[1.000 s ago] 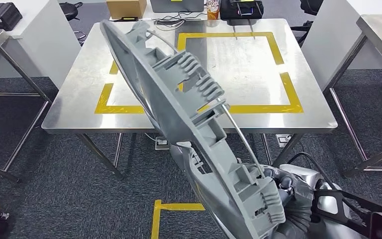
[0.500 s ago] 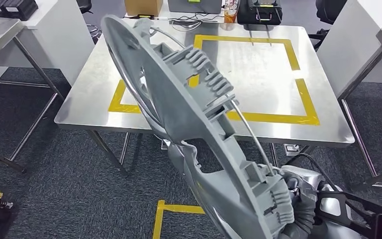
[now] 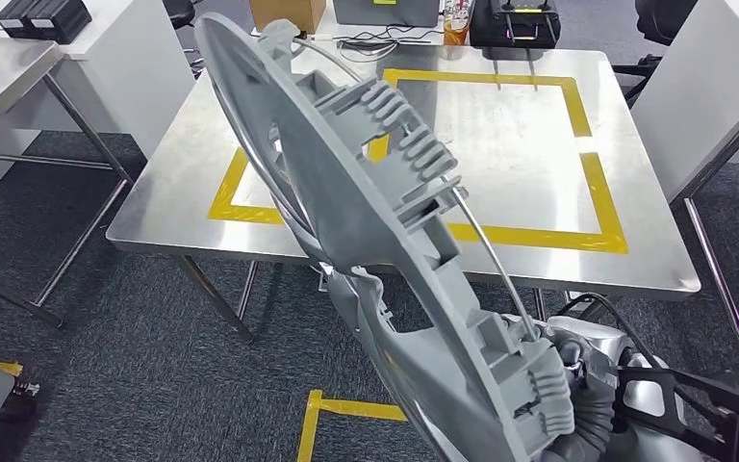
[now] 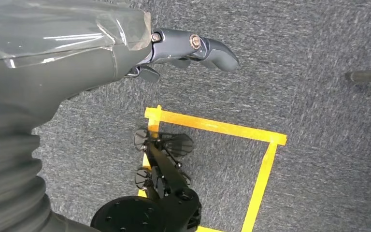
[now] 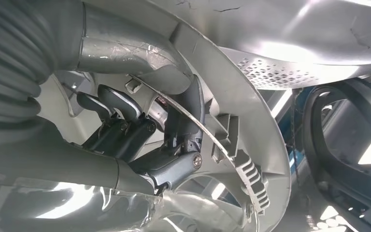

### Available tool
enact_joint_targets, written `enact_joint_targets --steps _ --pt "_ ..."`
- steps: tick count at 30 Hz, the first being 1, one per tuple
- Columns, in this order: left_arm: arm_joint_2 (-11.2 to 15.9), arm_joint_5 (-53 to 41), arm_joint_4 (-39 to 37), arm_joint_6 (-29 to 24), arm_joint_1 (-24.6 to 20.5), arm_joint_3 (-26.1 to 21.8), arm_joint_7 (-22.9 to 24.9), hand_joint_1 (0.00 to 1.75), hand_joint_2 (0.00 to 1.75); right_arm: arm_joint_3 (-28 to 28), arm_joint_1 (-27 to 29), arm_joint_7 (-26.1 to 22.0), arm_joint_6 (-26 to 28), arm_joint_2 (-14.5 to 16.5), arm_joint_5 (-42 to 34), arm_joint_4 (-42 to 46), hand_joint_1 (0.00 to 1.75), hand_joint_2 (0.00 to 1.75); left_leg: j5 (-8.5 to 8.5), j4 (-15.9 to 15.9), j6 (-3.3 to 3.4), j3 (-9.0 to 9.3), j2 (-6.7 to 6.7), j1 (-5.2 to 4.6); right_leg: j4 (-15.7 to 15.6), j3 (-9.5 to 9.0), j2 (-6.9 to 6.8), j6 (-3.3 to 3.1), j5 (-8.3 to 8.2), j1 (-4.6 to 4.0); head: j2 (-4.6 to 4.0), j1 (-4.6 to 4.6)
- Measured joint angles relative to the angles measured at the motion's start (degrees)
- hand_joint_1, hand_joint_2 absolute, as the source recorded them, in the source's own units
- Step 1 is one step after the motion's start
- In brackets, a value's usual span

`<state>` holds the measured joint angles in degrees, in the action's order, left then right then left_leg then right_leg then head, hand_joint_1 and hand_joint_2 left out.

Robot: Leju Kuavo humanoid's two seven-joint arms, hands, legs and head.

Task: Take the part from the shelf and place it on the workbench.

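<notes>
Right robot hand [image 5: 145, 140] grips the big grey plastic part [image 3: 375, 241] at its near end, fingers curled round its ribbed frame. Part held tilted in the air, near of the steel tabletop [image 3: 539, 144] with the yellow tape square [image 3: 597, 183], not touching it. Left robot hand [image 4: 183, 48] hangs over carpet, fingers loosely apart, holding nothing.

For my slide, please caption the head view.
Right robot hand holds large grey ribbed plastic part before steel workbench.

Grey ribbed wrist cover, clear film taped over the left hand [image 4: 125, 53], brass screws
</notes>
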<state>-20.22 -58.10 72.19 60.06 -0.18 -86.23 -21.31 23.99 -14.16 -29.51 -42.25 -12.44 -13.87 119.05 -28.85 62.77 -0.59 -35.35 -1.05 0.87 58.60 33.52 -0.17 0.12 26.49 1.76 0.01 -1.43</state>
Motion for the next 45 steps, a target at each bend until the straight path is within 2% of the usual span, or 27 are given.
enact_joint_targets --steps 3,4,5,7,9,12,14,15,17,19,20,21,22,23,25,28,30,31,33,34,35,36,38,39,40,42,45 --pt "0.05 -0.17 -0.03 0.0 0.02 0.0 -0.07 0.0 1.75 0.01 0.03 0.04 0.0 0.18 -0.02 0.14 1.75 1.75 -3.88 11.37 -0.35 -6.36 0.63 0.08 0.01 -0.68 -0.04 -0.65 0.58 -0.33 -0.01 -0.02" --pt "0.05 -0.19 -0.04 0.0 0.03 0.0 -0.07 0.0 1.75 0.02 0.04 0.07 0.0 0.2 -0.02 0.14 1.75 1.75 -3.61 12.96 -0.27 -7.74 0.69 0.09 0.01 -0.95 -0.03 -0.76 0.81 -0.47 0.0 -0.02" --pt "0.07 -0.2 -0.06 0.01 0.03 0.0 -0.09 0.0 1.75 0.02 0.04 0.13 0.01 0.24 -0.06 0.14 1.75 1.75 -2.13 12.11 -0.06 -7.93 0.72 0.06 0.01 -1.3 -0.01 -0.82 1.07 -0.61 0.0 -0.03" --pt "0.14 -0.44 -0.05 0.09 0.03 -0.01 -0.28 0.0 1.75 0.06 -0.07 0.68 0.24 0.5 -0.39 0.21 1.75 1.75 2.77 4.76 0.88 -5.31 0.76 -0.27 -0.03 -2.2 0.02 -0.82 1.7 -0.87 0.0 -0.02" --pt "0.29 -1.03 -0.02 0.28 -0.01 -0.03 -0.78 0.0 1.75 0.21 -0.36 1.78 0.93 0.99 -0.94 0.43 1.75 1.75 5.37 -1.78 1.99 -2.34 1.01 -0.86 -0.07 -2.78 0.05 -0.52 2.3 -1.2 0.0 0.02" --pt "0.51 -1.96 0.0 0.52 0.0 -0.04 -1.64 0.0 1.75 0.52 -0.67 2.74 2.05 1.5 -1.6 0.87 1.75 1.75 5.13 -3.72 2.62 -1.13 1.03 -1.35 -0.45 -3.02 -0.07 0.27 2.8 -1.23 0.01 -0.01" --pt "0.54 -2.44 -0.02 0.62 0.06 -0.03 -2.16 0.0 1.75 0.67 -0.85 2.72 2.33 1.66 -1.82 1.22 1.75 1.75 5.29 -5.07 2.86 0.02 0.86 -1.09 0.31 -2.92 -0.14 0.55 3.39 -1.31 0.0 0.08" --pt "0.52 -2.73 -0.03 0.7 0.03 -0.03 -2.47 0.0 1.75 0.72 -1.01 2.51 2.37 1.68 -1.88 1.35 1.75 1.75 5.33 -5.77 3.02 0.72 0.82 -0.9 2.3 -1.97 -0.1 0.52 4.17 -1.36 -0.01 0.17" --pt "0.49 -3.39 -0.13 0.88 -0.05 -0.04 -3.08 0.0 1.75 0.8 -1.26 1.77 2.37 1.68 -1.82 1.41 1.75 1.75 5.01 -6.27 3.35 1.47 0.74 -0.72 9.56 2.3 0.01 0.34 6.47 -1.22 -0.01 0.3" --pt "0.51 -4.15 -0.34 0.92 -0.09 -0.04 -3.54 0.0 1.75 0.91 -1.27 1.03 2.34 1.65 -1.57 1.41 1.75 1.75 4.41 -6.25 3.38 1.97 0.52 -0.72 15.17 6.46 0.04 0.86 7.32 -0.97 -0.01 0.31" --pt "0.51 -4.39 -0.48 0.86 -0.09 -0.04 -3.69 0.0 1.75 0.96 -1.27 0.77 2.31 1.61 -1.45 1.4 1.75 1.75 4.08 -6.22 3.25 2.33 0.35 -0.7 14.94 7.08 0.04 1.47 6.31 -0.77 -0.01 0.32" --pt "0.52 -4.63 -0.66 0.74 -0.09 -0.04 -3.8 0.0 1.75 1.0 -1.28 0.53 2.22 1.56 -1.35 1.4 1.75 1.75 3.68 -6.14 3.05 2.8 0.17 -0.63 12.36 6.46 0.03 2.22 4.37 -0.53 -0.01 0.33" --pt "0.52 -4.77 -0.84 0.61 -0.1 -0.04 -3.89 0.0 1.75 1.02 -1.31 0.34 2.14 1.51 -1.28 1.4 1.75 1.75 3.19 -5.98 2.77 3.25 0.01 -0.56 8.25 5.01 0.02 2.95 1.99 -0.26 -0.01 0.34" --pt "0.58 -4.88 -0.99 0.47 -0.12 -0.04 -3.96 0.0 1.75 1.02 -1.39 0.19 2.05 1.49 -1.22 1.4 1.75 1.75 2.62 -5.67 2.4 3.54 -0.11 -0.63 4.37 3.42 0.02 3.3 0.05 -0.14 -0.01 0.4" --pt "0.75 -5.02 -1.23 0.27 -0.15 -0.05 -4.04 0.0 1.75 1.08 -1.56 0.02 1.96 1.5 -1.15 1.4 1.75 1.75 1.65 -5.13 1.68 3.7 -0.22 -0.79 0.07 1.55 0.05 2.65 -1.6 -0.14 -0.01 0.45" --pt "0.89 -5.23 -1.43 0.1 -0.24 -0.04 -4.16 0.0 1.75 1.17 -1.65 -0.15 1.94 1.46 -1.1 1.4 1.75 1.75 0.82 -4.94 0.91 3.84 -0.13 -0.6 -0.26 1.13 0.14 0.95 -1.08 -0.28 -0.01 0.48" --pt "0.98 -5.39 -1.53 0.03 -0.34 -0.04 -4.36 0.0 1.75 1.2 -1.71 -0.64 1.91 1.49 -1.13 1.4 1.75 1.75 -0.59 -2.26 0.32 2.85 0.12 -0.35 -0.35 0.34 0.13 0.1 -0.55 -0.04 -0.01 0.36" --pt "1.04 -5.45 -1.6 -0.01 -0.37 -0.04 -4.45 0.0 1.75 1.2 -1.76 -1.01 1.89 1.51 -1.12 1.4 1.75 1.75 -1.84 0.87 0.02 1.28 0.25 -0.24 -0.38 -0.11 0.11 -0.25 -0.22 -0.01 -0.01 0.29" --pt "1.17 -5.57 -1.79 -0.07 -0.39 -0.04 -4.65 0.0 1.75 1.25 -1.83 -1.79 1.82 1.53 -1.02 1.39 1.75 1.75 -4.36 9.07 -0.44 -3.66 0.44 -0.08 -0.38 -0.83 0.1 -0.71 0.47 -0.1 -0.01 0.22" --pt "1.21 -5.69 -1.91 -0.07 -0.39 -0.04 -4.76 0.0 1.75 1.29 -1.83 -2.16 1.72 1.53 -0.91 1.37 1.75 1.75 -4.56 11.81 -0.53 -5.83 0.51 -0.03 -0.38 -1.2 0.14 -0.75 0.83 -0.16 -0.01 0.21" --pt "1.25 -5.87 -2.03 -0.07 -0.39 -0.04 -4.88 0.0 1.75 1.34 -1.83 -2.5 1.58 1.53 -0.78 1.36 1.75 1.75 -3.54 12.45 -0.51 -7.05 0.58 0.0 -0.38 -1.7 0.2 -0.74 1.23 -0.22 -0.01 0.21" --pt "1.31 -6.07 -2.14 -0.07 -0.4 -0.05 -5.03 0.0 1.75 1.38 -1.84 -2.78 1.45 1.54 -0.65 1.34 1.75 1.75 -1.35 10.7 -0.38 -7.05 0.64 0.0 -0.38 -2.32 0.26 -0.69 1.68 -0.27 -0.01 0.21" --pt "1.54 -6.48 -2.32 -0.07 -0.4 -0.07 -5.32 0.0 1.75 1.4 -1.94 -3.17 1.29 1.56 -0.45 1.33 1.75 1.75 4.15 2.94 0.27 -4.53 0.69 -0.17 -0.44 -3.64 0.35 -0.46 2.69 -0.38 -0.01 0.25" --pt "1.68 -6.62 -2.4 -0.08 -0.42 -0.08 -5.48 0.0 1.75 1.4 -2.02 -3.31 1.28 1.59 -0.39 1.32 1.75 1.75 5.74 -0.49 0.67 -3.13 0.75 -0.39 -0.49 -4.03 0.39 -0.24 3.13 -0.52 -0.01 0.26" --pt "1.81 -6.73 -2.48 -0.09 -0.44 -0.08 -5.63 0.0 1.75 1.39 -2.09 -3.46 1.28 1.61 -0.33 1.31 1.75 1.75 6.32 -2.67 1.02 -2.17 0.85 -0.61 -0.54 -4.22 0.42 0.03 3.48 -0.63 -0.01 0.25" --pt "2.07 -6.91 -2.64 -0.2 -0.49 -0.07 -5.97 0.0 1.75 1.39 -2.19 -3.73 1.27 1.66 -0.16 1.29 1.75 1.75 5.68 -3.79 1.52 -1.63 0.98 -0.98 -0.86 -4.31 0.39 0.6 3.85 -0.75 -0.01 0.23" --pt "2.26 -7.49 -3.03 -0.53 -0.56 -0.02 -6.61 0.0 1.75 1.34 -2.37 -4.15 1.27 1.68 0.24 1.33 1.75 1.75 5.53 -5.39 2.36 -0.29 0.81 -0.57 0.69 -3.79 0.16 0.9 4.99 -0.77 -0.01 0.34"
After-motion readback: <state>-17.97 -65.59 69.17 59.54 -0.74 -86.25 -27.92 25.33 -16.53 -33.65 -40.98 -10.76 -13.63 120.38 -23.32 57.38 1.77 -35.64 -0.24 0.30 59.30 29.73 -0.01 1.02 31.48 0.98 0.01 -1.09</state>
